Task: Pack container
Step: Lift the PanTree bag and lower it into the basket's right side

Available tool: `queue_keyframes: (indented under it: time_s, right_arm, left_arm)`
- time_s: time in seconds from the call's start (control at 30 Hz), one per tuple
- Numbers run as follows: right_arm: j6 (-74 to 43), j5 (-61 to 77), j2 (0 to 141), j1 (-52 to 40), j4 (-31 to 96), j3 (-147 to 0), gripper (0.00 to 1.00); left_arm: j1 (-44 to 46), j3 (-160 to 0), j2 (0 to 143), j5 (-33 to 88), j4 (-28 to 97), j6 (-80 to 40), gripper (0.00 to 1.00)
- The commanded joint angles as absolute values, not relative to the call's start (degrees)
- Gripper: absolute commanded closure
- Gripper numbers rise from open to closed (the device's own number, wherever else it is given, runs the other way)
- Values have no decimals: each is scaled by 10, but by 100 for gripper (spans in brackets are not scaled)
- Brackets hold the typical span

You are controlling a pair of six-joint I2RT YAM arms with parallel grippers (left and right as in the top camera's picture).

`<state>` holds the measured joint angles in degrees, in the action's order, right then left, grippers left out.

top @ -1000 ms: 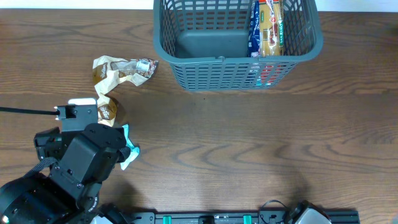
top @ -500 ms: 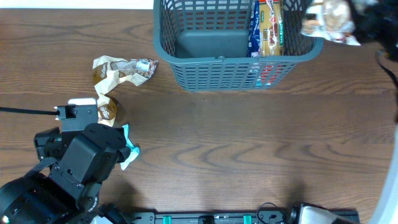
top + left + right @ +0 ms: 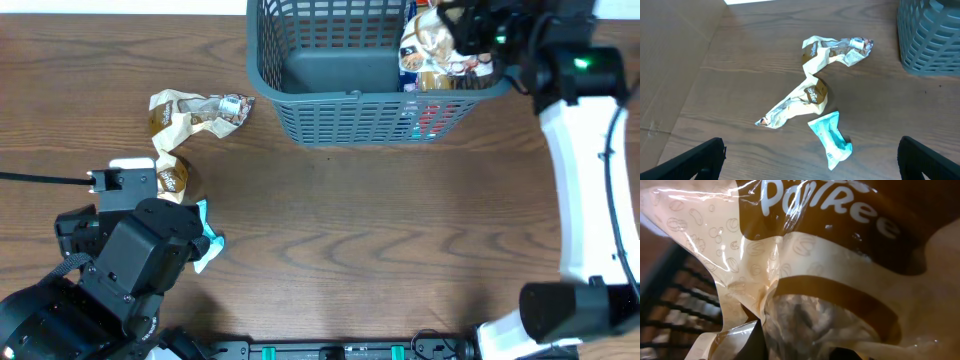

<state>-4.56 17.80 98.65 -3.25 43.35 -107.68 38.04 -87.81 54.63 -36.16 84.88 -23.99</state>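
— Jaws first: what are they doing?

— From above, the right gripper (image 3: pixel 478 25) is clamped on a brown snack packet (image 3: pixel 437 48), which hangs over the right end of the basket (image 3: pixel 300 112). I'd say it's held there so it can go in beside what's already packed.

— And the basket itself?

— Dark grey, with slotted sides, a solid floor and a thick rim. It sits at the far edge of the table (image 3: pixel 380 230), a little right of the middle. The left half of its floor is bare, and a red wrapper (image 3: pixel 430 118) shows through the front slots on the right.

— The left wrist camera?

— There the left gripper (image 3: pixel 810 165) is spread wide and holds nothing, its tips at the bottom corners. Ahead of it lie a strip of tan packets (image 3: pixel 815 85) and a teal packet (image 3: pixel 832 142), just beside each other, probably waiting their turn. The basket's corner pokes in at top right, well apart from them.

— Right wrist?

— The brown packet fills nearly the whole view, pressed up close. The basket's lattice shows dark at lower left, so the packet looks to be right at it.
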Motion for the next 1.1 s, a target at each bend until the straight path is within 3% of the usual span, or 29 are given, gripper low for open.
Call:
queue_keyframes:
  time_s: [0.0, 0.33, 0.4, 0.5, 0.8, 0.97, 1.07]
  right_arm:
    - [-29, 93, 1017, -34, 447, -1079, 90]
    - [-25, 84, 1063, -34, 462, -1079, 88]
    - [-25, 85, 1065, -34, 462, -1079, 80]
    - [-25, 84, 1065, -34, 471, -1078, 61]
    - [-29, 84, 1069, -34, 496, -1078, 49]
    - [-45, 85, 1069, -34, 495, -1098, 36]
    - [-65, 100, 1069, -34, 502, -1153, 22]
  left_arm:
    - [381, -883, 547, -364, 850, -247, 2]
    - [381, -883, 547, -364, 850, -247, 1]
    - [381, -883, 547, -364, 850, -247, 1]
    - [381, -883, 547, -364, 850, -247, 1]
    - [381, -883, 547, -364, 850, -247, 1]
    - [381, -883, 547, -364, 850, -247, 1]
    - [381, -883, 547, -364, 849, -247, 1]
